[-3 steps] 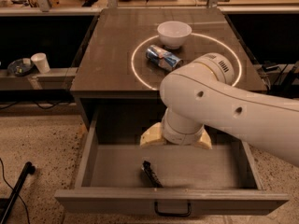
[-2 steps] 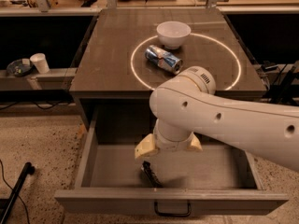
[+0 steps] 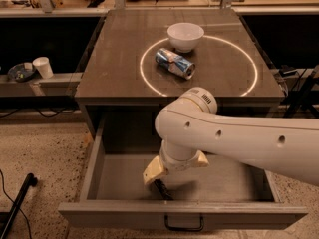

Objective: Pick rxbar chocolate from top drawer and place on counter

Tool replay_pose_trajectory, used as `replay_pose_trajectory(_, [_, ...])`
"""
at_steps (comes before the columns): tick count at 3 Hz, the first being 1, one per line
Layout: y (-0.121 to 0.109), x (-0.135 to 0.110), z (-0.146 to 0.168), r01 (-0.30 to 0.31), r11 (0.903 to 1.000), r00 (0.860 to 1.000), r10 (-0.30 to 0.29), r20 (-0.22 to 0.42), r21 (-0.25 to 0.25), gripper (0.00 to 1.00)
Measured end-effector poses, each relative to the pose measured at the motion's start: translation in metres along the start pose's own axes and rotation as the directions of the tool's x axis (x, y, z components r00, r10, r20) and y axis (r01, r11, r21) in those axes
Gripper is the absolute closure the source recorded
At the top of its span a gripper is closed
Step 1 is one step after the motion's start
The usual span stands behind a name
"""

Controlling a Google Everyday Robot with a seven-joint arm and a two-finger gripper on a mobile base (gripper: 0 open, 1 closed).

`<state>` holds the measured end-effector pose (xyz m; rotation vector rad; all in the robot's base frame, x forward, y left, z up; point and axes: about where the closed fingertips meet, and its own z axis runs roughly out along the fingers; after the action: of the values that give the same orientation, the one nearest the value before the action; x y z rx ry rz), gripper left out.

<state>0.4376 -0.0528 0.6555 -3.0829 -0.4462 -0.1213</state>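
The rxbar chocolate (image 3: pixel 162 189), a small dark bar, lies on the grey floor of the open top drawer (image 3: pixel 114 178), near its front wall. My gripper (image 3: pixel 173 172) hangs down inside the drawer from the white arm, right above the bar. Its cream fingers (image 3: pixel 152 172) stand apart, and the left one is just over the bar's far end. The left finger hides part of the bar. The counter (image 3: pixel 114 59) is the dark cabinet top with a white circle line, behind the drawer.
A white bowl (image 3: pixel 185 36) and a blue-silver can (image 3: pixel 174 63) lie inside the circle on the counter. The drawer's dark pull handle (image 3: pixel 184 227) is on its front. A paper cup (image 3: pixel 43 66) stands on a shelf at the left.
The arm has swung left and forward in the drawer, and the gripper has come down from the drawer's middle to just over the bar. The bar has not moved.
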Motion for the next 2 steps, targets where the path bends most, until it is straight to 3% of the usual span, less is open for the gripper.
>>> replay_pose_trajectory(2, [0.001, 0.001, 0.033, 0.031, 0.9994, 0.999, -0.032, 0.018, 0.017, 0.00])
